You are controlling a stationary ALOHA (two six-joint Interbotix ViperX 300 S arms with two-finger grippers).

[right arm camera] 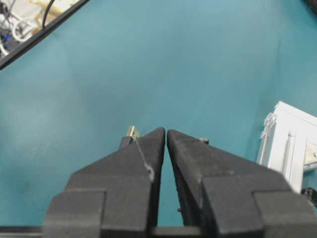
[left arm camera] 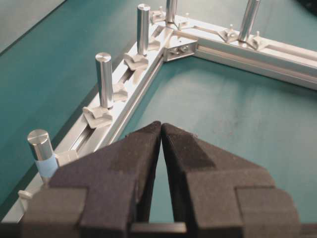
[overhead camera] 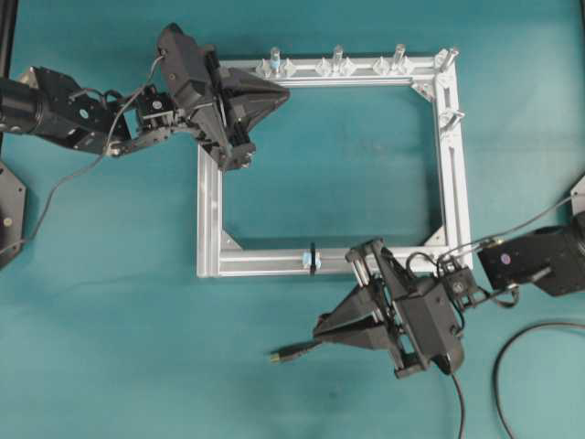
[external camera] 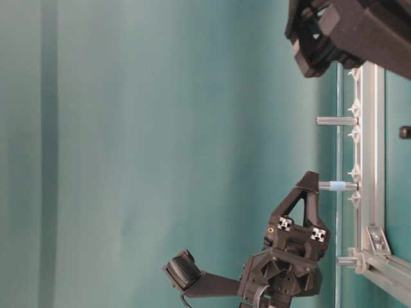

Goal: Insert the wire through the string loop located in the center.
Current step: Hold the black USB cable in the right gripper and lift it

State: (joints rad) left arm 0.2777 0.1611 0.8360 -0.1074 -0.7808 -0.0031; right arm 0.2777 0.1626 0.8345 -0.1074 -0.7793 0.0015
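Right tool (overhead camera: 322,329) hovers over wire (overhead camera: 294,351), plug pointing left.

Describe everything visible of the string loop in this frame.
The string loop is a tiny thin black ring wrapped upright around the near bar of the silver frame, about mid-bar, beside a small bluish mark. It stands across the bar, slightly proud on both sides. Nothing passes through it; neither hand touches it. Finer detail is too small to tell.
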